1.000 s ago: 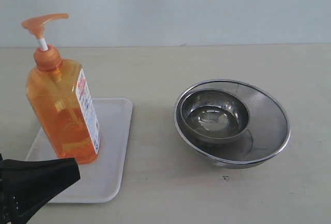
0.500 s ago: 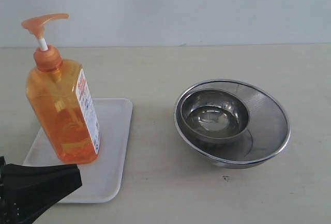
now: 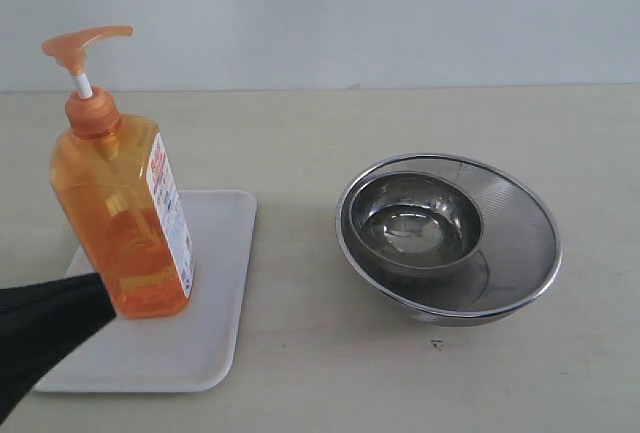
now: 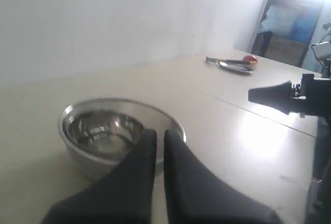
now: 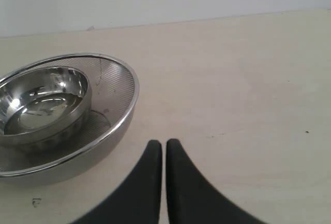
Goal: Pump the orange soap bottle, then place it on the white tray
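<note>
The orange soap bottle [image 3: 115, 213] stands upright on the white tray [image 3: 215, 293] at the left of the exterior view, pump head raised and label facing right. My left gripper [image 3: 105, 305] enters from the lower left corner, its tip beside the bottle's base; whether it touches the bottle I cannot tell. Its wrist view shows the left gripper [image 4: 159, 133] shut with nothing between the fingers, pointing toward the bowls. My right gripper [image 5: 160, 144] is shut and empty over bare table near the bowls. Neither wrist view shows the bottle or tray.
A small steel bowl [image 3: 415, 228] sits inside a wide steel mesh bowl [image 3: 520, 243] right of centre. The same pair shows as the small bowl [image 5: 41, 97] and the mesh bowl [image 5: 116, 87]. The right arm [image 4: 289, 94] juts in beyond the bowls [image 4: 98, 131].
The left gripper has swung up and to the left; its tip now sits by the bottle's lower left corner. Bottle, tray and bowls have not moved.
</note>
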Available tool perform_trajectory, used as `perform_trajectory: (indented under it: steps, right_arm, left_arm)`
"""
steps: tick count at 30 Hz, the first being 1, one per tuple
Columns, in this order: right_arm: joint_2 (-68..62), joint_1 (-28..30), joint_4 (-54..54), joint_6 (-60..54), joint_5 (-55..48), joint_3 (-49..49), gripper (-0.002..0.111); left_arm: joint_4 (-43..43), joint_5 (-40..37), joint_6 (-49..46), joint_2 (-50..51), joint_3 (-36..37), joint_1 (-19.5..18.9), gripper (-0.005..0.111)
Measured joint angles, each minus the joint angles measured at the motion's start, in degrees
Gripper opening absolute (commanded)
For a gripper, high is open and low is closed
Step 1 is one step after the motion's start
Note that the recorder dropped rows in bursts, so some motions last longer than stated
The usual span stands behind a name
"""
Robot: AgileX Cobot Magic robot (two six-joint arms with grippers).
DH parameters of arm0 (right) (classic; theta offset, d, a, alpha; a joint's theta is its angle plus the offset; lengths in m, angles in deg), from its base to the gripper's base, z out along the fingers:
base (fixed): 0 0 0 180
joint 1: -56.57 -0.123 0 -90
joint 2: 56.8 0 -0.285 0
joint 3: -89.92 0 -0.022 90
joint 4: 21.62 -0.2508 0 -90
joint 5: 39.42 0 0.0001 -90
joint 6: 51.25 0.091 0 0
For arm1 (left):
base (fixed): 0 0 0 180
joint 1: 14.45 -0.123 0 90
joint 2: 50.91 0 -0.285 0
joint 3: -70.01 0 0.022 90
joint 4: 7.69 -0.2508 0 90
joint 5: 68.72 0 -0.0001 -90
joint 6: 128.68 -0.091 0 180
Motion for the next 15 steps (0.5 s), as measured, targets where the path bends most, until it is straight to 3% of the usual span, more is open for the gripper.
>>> perform_trajectory:
  steps: [3,5,9,15]
  right_arm:
    - [0.0,0.0,0.0,0.0,0.0,0.0,0.0]
    - [0.0,0.0,0.0,0.0,0.0,0.0,0.0]
    - [0.0,0.0,0.0,0.0,0.0,0.0,0.0]
    - [0.0,0.0,0.0,0.0,0.0,0.0,0.0]
  left_arm:
    - [1.93,-8.22,-0.89,-12.56,0.0,0.0,0.005]
    - [10.51,-19.05,-1.47,-21.56,0.0,0.0,0.005]
    - [27.58,-33.88,-9.91,-30.2,0.0,-0.12,0.005]
    - [31.52,-41.88,-12.83,-37.23,0.0,-2.79,0.005]
